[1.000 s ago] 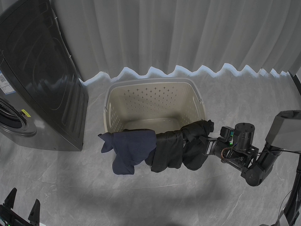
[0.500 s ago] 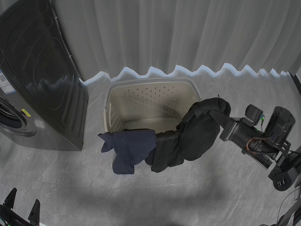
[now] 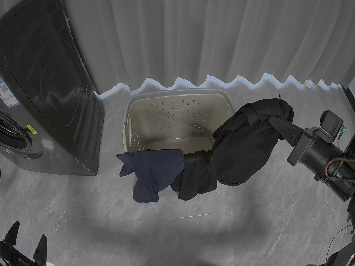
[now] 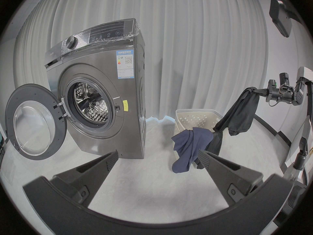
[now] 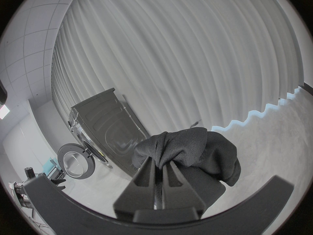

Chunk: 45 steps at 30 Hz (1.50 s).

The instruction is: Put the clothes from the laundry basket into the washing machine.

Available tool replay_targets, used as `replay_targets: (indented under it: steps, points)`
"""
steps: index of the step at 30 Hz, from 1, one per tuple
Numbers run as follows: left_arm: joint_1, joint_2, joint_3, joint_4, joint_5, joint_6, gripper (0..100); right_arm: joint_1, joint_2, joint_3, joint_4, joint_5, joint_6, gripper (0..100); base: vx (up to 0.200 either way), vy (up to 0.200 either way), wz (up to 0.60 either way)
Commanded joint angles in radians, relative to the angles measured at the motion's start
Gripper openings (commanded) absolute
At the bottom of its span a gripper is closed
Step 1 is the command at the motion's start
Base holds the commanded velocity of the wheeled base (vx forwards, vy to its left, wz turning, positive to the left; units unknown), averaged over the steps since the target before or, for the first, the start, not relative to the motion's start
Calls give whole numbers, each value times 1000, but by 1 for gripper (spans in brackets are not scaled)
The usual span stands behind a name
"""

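Right gripper (image 3: 275, 120) is clamped tight on a bunched end of the black garment (image 3: 242, 148), held up off the right side of the laundry basket (image 3: 177, 92). The garment's long axis slants from the fingers down and leftward to the basket's front rim. Its lower end lies draped there, touching the navy garment (image 3: 155, 172) that hangs over the same rim.

Washing machine (image 3: 48, 93) stands to the robot's left, well apart from the held cloth, with the basket between. Its door (image 4: 32, 121) is swung open, drum (image 4: 89, 101) exposed.

Left gripper (image 4: 156, 154) sits low, fingers spread, nothing in them. It is nearer the machine, but the cloth is the right arm's.

Judgement: the tail must clear the rim before any leftward carry.
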Motion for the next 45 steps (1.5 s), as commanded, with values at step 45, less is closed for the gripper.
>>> replay_targets:
  steps: [45]
  points:
    - [0, -13, 16, 1, 1, -4, 100, 54, 17, -14, -12, -82, 7, 0, -18, 156, 0]
